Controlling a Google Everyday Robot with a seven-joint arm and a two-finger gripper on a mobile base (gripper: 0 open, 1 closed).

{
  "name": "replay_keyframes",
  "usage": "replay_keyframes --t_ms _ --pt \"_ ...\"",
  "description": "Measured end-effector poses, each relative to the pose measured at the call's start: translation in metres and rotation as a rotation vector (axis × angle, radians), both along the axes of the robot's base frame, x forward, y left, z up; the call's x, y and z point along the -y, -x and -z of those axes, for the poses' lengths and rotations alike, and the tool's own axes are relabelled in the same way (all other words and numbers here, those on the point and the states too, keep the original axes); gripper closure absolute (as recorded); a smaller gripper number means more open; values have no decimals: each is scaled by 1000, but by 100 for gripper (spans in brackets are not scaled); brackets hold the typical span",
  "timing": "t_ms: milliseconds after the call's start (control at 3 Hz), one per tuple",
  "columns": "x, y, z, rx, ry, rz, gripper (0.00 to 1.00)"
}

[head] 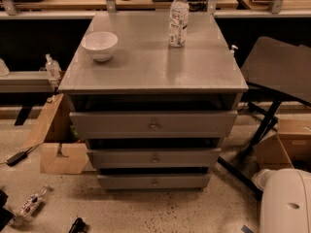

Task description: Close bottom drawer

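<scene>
The grey cabinet [150,64] has three drawer fronts stacked in steps. The bottom drawer [131,182] has the narrowest front, with a small round knob [155,182] at its centre. It sits further back than the two above, under a dark gap. My white arm [286,203] is at the lower right corner. My gripper [259,178] is at the arm's near end, on the floor side, to the right of the bottom drawer and apart from it.
A white bowl [99,43] and a water bottle [178,17] stand on the cabinet top. A cardboard box [58,144] lies at the left. A black folding table [279,67] and another box [286,140] stand at the right. A small bottle [31,203] lies on the floor.
</scene>
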State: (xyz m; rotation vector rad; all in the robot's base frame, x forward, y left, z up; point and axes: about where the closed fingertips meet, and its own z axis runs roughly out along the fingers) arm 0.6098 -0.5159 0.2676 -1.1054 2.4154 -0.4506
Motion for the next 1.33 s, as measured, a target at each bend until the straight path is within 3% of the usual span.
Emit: replay_keyframes --t_ms 333,667,1000,1333 --pt "30 24 -41 91 73 -49 100" --pt "14 73 -140 284 169 -212 100" --pt "-19 113 -198 389 201 -314 100" --pt "-42 145 -261 467 281 -401 100"
